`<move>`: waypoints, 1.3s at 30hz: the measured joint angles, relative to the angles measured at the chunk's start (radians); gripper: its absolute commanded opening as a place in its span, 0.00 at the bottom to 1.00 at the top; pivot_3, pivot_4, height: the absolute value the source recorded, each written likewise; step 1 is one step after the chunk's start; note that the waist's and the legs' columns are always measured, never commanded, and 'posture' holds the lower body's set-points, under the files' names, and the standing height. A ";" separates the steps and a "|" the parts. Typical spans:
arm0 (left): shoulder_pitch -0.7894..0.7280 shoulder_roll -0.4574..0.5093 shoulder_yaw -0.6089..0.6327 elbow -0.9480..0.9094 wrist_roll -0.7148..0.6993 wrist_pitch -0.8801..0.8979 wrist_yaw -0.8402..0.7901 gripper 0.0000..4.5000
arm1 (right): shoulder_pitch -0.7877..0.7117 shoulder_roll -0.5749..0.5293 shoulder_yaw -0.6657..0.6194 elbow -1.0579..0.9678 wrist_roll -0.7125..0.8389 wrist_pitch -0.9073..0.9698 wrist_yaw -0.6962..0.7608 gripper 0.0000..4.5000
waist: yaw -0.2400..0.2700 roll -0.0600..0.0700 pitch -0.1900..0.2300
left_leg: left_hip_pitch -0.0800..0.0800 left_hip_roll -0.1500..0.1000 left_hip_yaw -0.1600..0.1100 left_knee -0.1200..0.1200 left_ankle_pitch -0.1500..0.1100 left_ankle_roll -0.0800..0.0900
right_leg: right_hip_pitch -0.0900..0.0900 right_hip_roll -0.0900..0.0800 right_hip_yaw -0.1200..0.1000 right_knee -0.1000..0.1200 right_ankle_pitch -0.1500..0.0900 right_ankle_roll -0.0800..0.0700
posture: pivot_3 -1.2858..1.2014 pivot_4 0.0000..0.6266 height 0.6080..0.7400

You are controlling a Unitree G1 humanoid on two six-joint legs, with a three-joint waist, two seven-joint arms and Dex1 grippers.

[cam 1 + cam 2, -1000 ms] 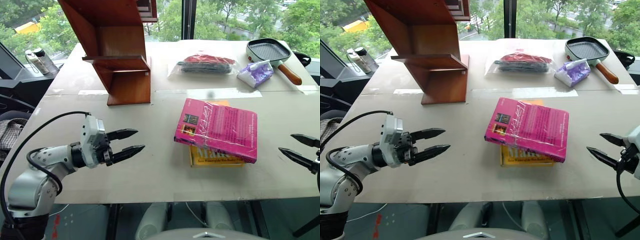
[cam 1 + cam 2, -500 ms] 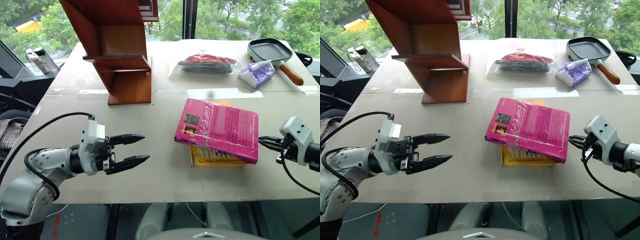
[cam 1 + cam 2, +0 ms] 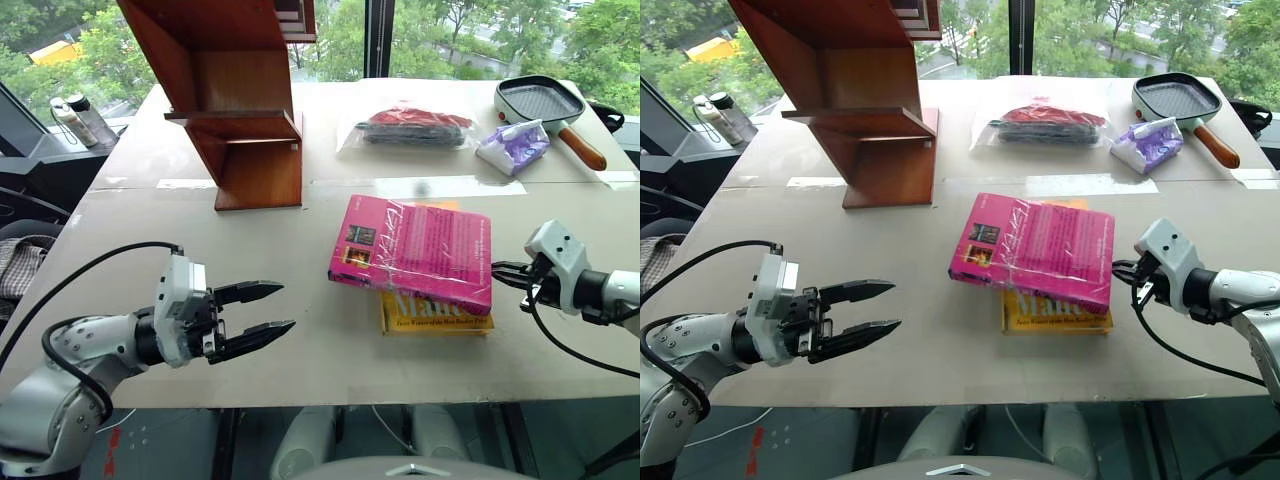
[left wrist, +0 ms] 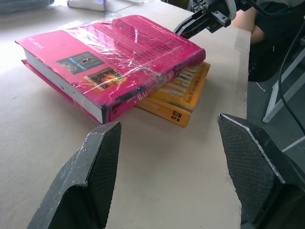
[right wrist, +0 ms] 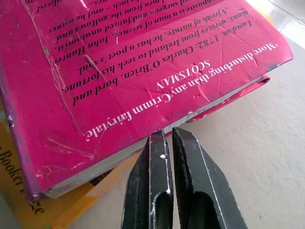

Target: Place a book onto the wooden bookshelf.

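Observation:
The magenta-pink book, in glossy wrap, lies skewed on top of a yellow-orange book right of the table's middle. My right gripper is shut, and its closed fingertips press against the pink book's right page edge without holding it. Over the table's front left, my left gripper stands open and empty, pointing toward the books and well short of them. The wooden bookshelf stands at the back left, reddish-brown, with a low shelf facing me.
At the back right lie a clear bag with red and dark contents, a purple-white pack and a grill pan with an orange handle. Bottles stand beyond the table's left edge.
My right gripper shut and swung left up to the pink book's edge. The book slid left across the yellow one. The left gripper drew back slightly.

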 measured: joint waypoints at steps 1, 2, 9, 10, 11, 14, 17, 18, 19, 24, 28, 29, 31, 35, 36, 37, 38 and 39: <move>0.004 -0.001 0.000 0.000 0.000 0.000 0.002 0.74 | -0.005 0.002 0.009 0.000 -0.002 0.005 -0.003 0.01 | 0.000 0.000 0.000 | 0.000 0.000 0.000 0.000 0.000 0.000 | 0.000 0.000 0.000 0.000 0.000 0.000 | 0.52 0.24 1.00; 0.006 -0.002 0.000 0.000 0.000 0.000 0.004 0.74 | -0.006 0.004 0.014 0.000 -0.003 0.006 -0.006 0.01 | 0.000 0.000 0.000 | 0.000 0.000 0.000 0.000 0.000 0.000 | 0.000 0.000 0.000 0.000 0.000 0.000 | 0.52 0.24 1.00; 0.018 -0.021 -0.001 -0.011 -0.012 0.004 0.048 0.74 | -0.038 0.027 0.050 0.000 -0.007 0.009 -0.015 0.01 | -0.001 0.000 0.000 | 0.000 0.000 0.000 0.000 0.000 0.000 | 0.000 0.000 0.000 0.000 0.000 0.000 | 0.52 0.24 1.00; 0.020 -0.025 -0.002 -0.018 -0.014 0.008 0.059 0.74 | -0.041 0.027 0.052 0.000 -0.007 0.009 -0.015 0.01 | -0.001 0.000 0.000 | 0.000 0.000 0.000 0.000 0.000 0.000 | 0.000 0.000 0.000 0.000 0.000 0.000 | 0.52 0.24 1.00; 0.020 -0.035 -0.008 -0.030 -0.015 0.016 0.075 0.74 | -0.043 0.029 0.053 0.000 -0.007 0.009 -0.016 0.01 | -0.001 0.000 0.000 | 0.000 0.000 0.000 0.000 0.000 0.000 | 0.000 0.000 0.000 0.000 0.000 0.000 | 0.52 0.24 1.00; 0.018 -0.064 -0.039 -0.045 -0.015 0.030 0.122 0.74 | -0.046 0.041 0.054 0.000 -0.008 0.008 -0.020 0.01 | 0.000 0.000 0.000 | 0.000 0.000 0.000 -0.001 0.000 0.000 | 0.000 0.000 0.000 0.000 0.000 0.000 | 0.52 0.24 1.00; -0.009 -0.137 -0.098 -0.050 -0.050 0.095 0.236 0.74 | -0.006 0.039 0.035 -0.015 -0.009 -0.006 -0.018 0.01 | 0.005 0.000 0.000 | 0.000 -0.001 -0.001 0.000 0.000 0.000 | 0.000 0.000 0.000 0.000 0.000 0.000 | 0.52 0.24 1.00; -0.015 -0.159 -0.108 -0.052 -0.075 0.123 0.278 0.74 | 0.019 0.031 0.020 -0.018 -0.008 -0.021 -0.009 0.06 | 0.008 0.000 0.000 | 0.000 -0.001 -0.001 0.000 0.000 0.000 | 0.000 0.000 0.000 0.000 0.000 0.000 | 0.52 0.24 1.00; -0.019 -0.175 -0.116 -0.054 -0.104 0.153 0.319 0.74 | 0.048 0.026 -0.006 -0.020 -0.005 -0.040 0.006 0.12 | 0.010 0.000 0.000 | -0.001 -0.001 -0.001 0.000 0.000 0.000 | 0.000 0.000 0.000 0.000 0.000 0.000 | 0.52 0.24 1.00; -0.057 -0.315 -0.129 -0.034 -0.399 0.320 0.617 0.74 | 0.230 0.024 -0.238 -0.022 0.071 -0.168 0.143 0.57 | 0.024 0.000 0.000 | 0.000 -0.001 -0.001 0.000 0.000 0.000 | 0.000 -0.001 0.000 0.000 0.000 0.001 | 0.52 0.24 1.00; -0.063 -0.393 -0.161 0.014 -0.614 0.369 0.825 0.74 | 0.275 0.038 -0.339 -0.026 0.127 -0.206 0.190 0.98 | 0.020 0.000 0.000 | 0.001 -0.001 0.000 0.000 0.000 0.000 | 0.000 0.000 0.002 0.001 0.000 0.001 | 0.52 0.24 1.00; -0.065 -0.423 -0.172 0.027 -0.695 0.367 0.899 0.74 | 0.286 0.049 -0.364 -0.041 0.156 -0.209 0.200 0.99 | 0.022 0.000 0.000 | 0.001 -0.001 0.000 0.000 0.000 0.000 | 0.001 0.000 0.001 0.001 0.000 0.001 | 0.52 0.24 1.00; -0.065 -0.458 -0.204 0.054 -0.849 0.355 1.051 0.74 | 0.306 0.058 -0.406 -0.086 0.223 -0.208 0.221 0.99 | 0.025 0.000 0.000 | 0.001 -0.001 0.000 0.001 0.000 0.000 | 0.001 0.000 0.001 0.001 0.000 0.001 | 0.52 0.24 1.00; -0.046 -0.492 -0.250 0.096 -1.038 0.313 1.233 0.74 | 0.358 0.071 -0.470 -0.178 0.318 -0.209 0.249 0.99 | 0.026 0.000 -0.001 | 0.001 -0.002 0.000 0.002 0.000 0.000 | 0.001 -0.001 0.002 0.001 0.000 0.001 | 0.52 0.24 1.00; -0.045 -0.498 -0.263 0.107 -1.074 0.299 1.272 0.74 | 0.371 0.071 -0.479 -0.198 0.341 -0.208 0.251 0.99 | 0.026 0.000 -0.001 | 0.001 -0.002 0.000 0.002 0.000 0.000 | 0.001 -0.001 0.002 0.001 0.000 0.001 | 0.52 0.24 1.00; -0.046 -0.504 -0.270 0.116 -1.100 0.287 1.298 0.74 | 0.379 0.071 -0.482 -0.213 0.353 -0.208 0.252 0.99 | 0.026 0.000 -0.001 | 0.001 -0.002 0.000 0.002 0.000 0.000 | 0.001 -0.001 0.002 0.001 0.000 0.001 | 0.52 0.24 1.00; -0.047 -0.525 -0.284 0.127 -1.132 0.267 1.344 0.74 | 0.400 0.072 -0.496 -0.225 0.374 -0.208 0.262 0.99 | 0.027 0.000 -0.001 | 0.001 -0.002 0.000 0.002 0.000 0.000 | 0.001 -0.001 0.002 0.001 0.000 0.001 | 0.52 0.24 1.00; -0.047 -0.547 -0.291 0.140 -1.150 0.253 1.376 0.74 | 0.411 0.072 -0.505 -0.232 0.384 -0.209 0.269 0.99 | 0.027 0.000 -0.001 | 0.001 -0.002 0.000 0.002 0.000 0.000 | 0.001 -0.001 0.002 0.001 0.000 0.001 | 0.52 0.24 1.00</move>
